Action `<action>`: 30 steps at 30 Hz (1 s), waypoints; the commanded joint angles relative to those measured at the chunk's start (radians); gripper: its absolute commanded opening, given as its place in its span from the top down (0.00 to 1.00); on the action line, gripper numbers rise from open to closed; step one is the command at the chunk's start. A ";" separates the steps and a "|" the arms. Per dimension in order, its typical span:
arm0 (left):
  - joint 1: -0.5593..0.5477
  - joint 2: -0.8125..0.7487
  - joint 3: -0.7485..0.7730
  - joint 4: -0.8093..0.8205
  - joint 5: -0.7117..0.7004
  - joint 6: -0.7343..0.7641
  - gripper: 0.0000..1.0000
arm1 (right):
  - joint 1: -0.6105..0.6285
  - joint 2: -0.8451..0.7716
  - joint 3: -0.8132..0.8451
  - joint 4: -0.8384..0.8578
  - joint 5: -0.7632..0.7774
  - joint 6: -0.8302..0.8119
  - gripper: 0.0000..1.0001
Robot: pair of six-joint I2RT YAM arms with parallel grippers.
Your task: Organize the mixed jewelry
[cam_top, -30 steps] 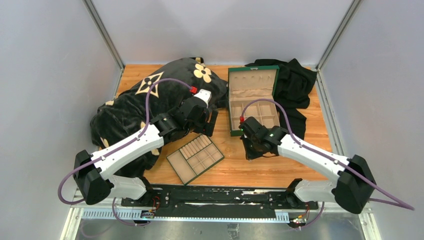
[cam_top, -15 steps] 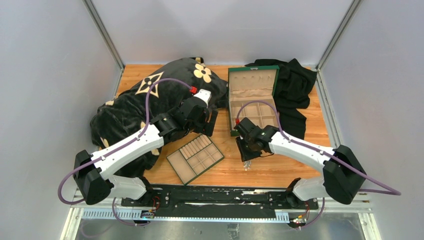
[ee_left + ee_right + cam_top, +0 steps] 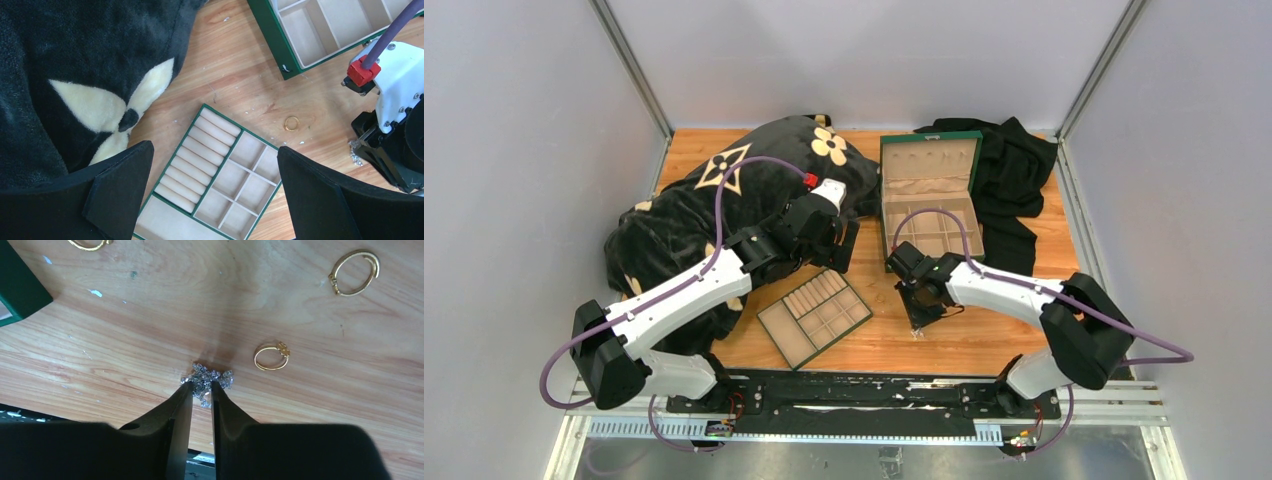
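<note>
My right gripper (image 3: 201, 386): nearly pressed together, pinching the silvery sparkly cluster of tiny metal pieces (image 3: 216, 376).
Cluster: frame centre on the wooden tabletop (image 3: 125, 315), directly ahead of me, spread left-right.

**Wooden tabletop with blanket, cloth, two cases and loose jewelry**

The tabletop (image 3: 874, 345) is of light wood with small white marks. A black blanket (image 3: 684, 225) with beige flowers covers its far left part. A black cloth (image 3: 1014, 170) lies at the far right, and an open green box (image 3: 929, 165) lies just beside it. A flat green tray (image 3: 814, 318) lies nearer, at an angle. On the bare wood right of the tray are a silvery cluster (image 3: 207, 380), a small gold ring (image 3: 271, 356) just beside it, a larger gold ring (image 3: 354, 272) further off, and a third gold ring (image 3: 291, 123) between tray and cluster.
</note>
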 commanded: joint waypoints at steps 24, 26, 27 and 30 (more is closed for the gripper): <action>-0.007 0.025 0.020 -0.011 -0.010 0.027 0.00 | 0.017 -0.234 0.208 -0.211 0.114 -0.054 1.00; -0.007 0.028 0.019 -0.010 -0.013 0.019 0.00 | 0.016 -0.255 0.248 -0.210 0.127 -0.068 1.00; -0.007 0.029 0.020 -0.010 -0.011 0.018 0.00 | 0.016 -0.259 0.261 -0.212 0.135 -0.074 1.00; -0.007 0.032 0.022 -0.008 -0.005 0.009 0.00 | 0.016 -0.262 0.312 -0.219 0.166 -0.087 1.00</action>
